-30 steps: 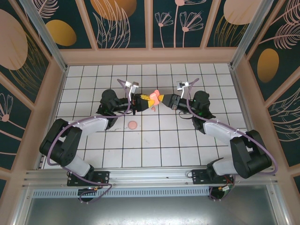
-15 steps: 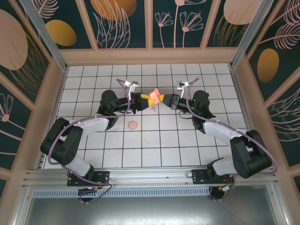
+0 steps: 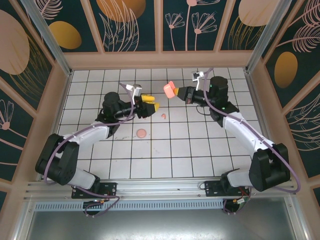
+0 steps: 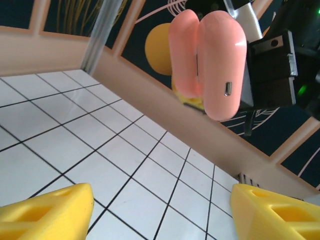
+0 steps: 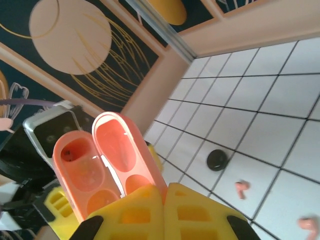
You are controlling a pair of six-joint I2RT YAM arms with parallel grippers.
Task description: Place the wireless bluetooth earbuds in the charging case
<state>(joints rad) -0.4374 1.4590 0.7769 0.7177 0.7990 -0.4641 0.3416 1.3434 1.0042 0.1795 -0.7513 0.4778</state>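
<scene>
Coral charging case (image 3: 170, 89), lid open, clamped in right gripper (image 3: 177, 92) jaws, long axis roughly upright, across their pointing direction. Facing it, left gripper (image 3: 151, 102) jaws spread, empty. Pink earbud (image 3: 164, 115) on counter (image 3: 200, 150) near case.

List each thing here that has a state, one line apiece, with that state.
coral-pink charging case: lid open, held up off the table.
right gripper: shut on the coral-pink charging case.
left gripper: open, empty.
pink earbuds: lying loose on the tiles, outside the case.
</scene>
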